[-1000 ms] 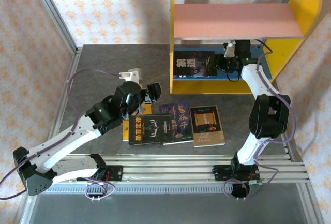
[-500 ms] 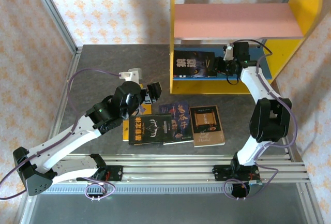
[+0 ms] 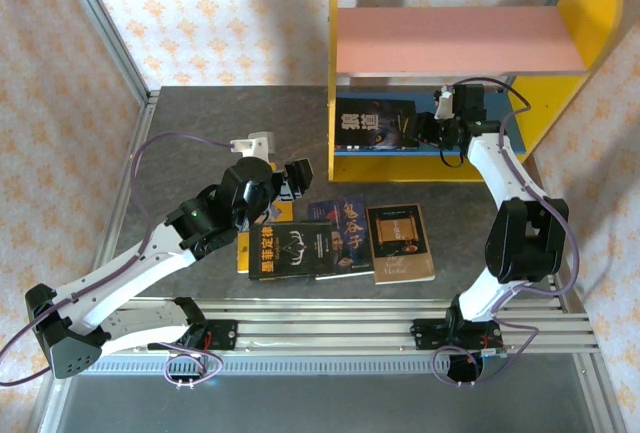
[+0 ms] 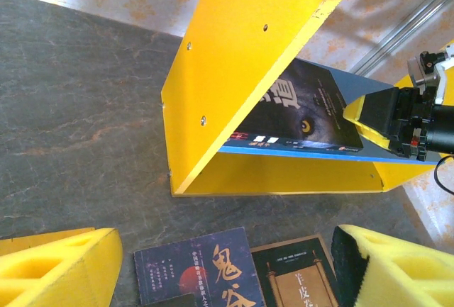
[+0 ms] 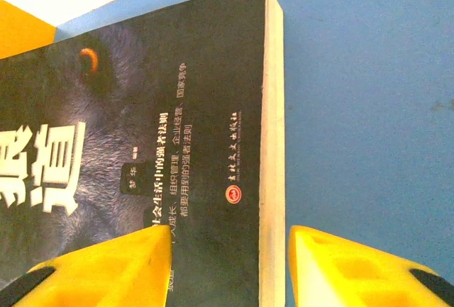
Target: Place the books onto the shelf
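- Lying on the shelf's (image 3: pixel 455 38) lower level at 1 o'clock: one dark book (image 3: pixel 375 123); other books (image 3: pixel 290 250) on the counter (image 3: pixel 200 123) toward 6 o'clock.
- Left fingers (image 4: pixel 57 268) gape wide, empty, above counter books.
- Right fingers (image 5: pixel 106 271), at 2 o'clock, partly apart astride the shelved book's edge, clamping nothing.

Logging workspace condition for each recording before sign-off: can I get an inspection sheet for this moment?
Surface: grey table, no spills seen.
Job's things: shelf upright, far right; wolf-cover book flat on its blue lower board; black book, blue book, brown book, yellow book on the table.
Clutter: nothing seen.
Grippers: left gripper open above the table books; right gripper open, fingers straddling the wolf-cover book's edge.
Cables: purple cables along both arms.
Surroundings: floral walls, aluminium frame.
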Controlling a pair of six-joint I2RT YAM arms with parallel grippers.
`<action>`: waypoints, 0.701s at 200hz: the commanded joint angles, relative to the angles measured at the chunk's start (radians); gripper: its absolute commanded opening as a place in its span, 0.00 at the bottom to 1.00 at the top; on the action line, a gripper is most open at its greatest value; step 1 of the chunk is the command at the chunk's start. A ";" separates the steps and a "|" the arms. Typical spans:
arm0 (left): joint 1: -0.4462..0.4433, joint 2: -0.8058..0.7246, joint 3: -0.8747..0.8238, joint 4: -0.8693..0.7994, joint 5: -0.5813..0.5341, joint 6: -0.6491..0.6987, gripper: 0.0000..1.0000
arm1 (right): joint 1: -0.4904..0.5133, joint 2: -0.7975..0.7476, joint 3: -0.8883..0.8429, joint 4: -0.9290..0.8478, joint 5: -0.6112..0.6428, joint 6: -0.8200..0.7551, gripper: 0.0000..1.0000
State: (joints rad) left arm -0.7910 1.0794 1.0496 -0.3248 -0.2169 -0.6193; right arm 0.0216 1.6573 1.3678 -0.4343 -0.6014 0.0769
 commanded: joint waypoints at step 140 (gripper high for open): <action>0.006 -0.010 -0.015 0.028 -0.008 0.009 0.78 | 0.004 -0.013 0.021 0.022 -0.086 0.010 0.44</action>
State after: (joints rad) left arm -0.7910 1.0794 1.0386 -0.3237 -0.2169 -0.6193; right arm 0.0189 1.6573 1.3678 -0.4328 -0.6476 0.0772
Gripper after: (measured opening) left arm 0.780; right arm 0.438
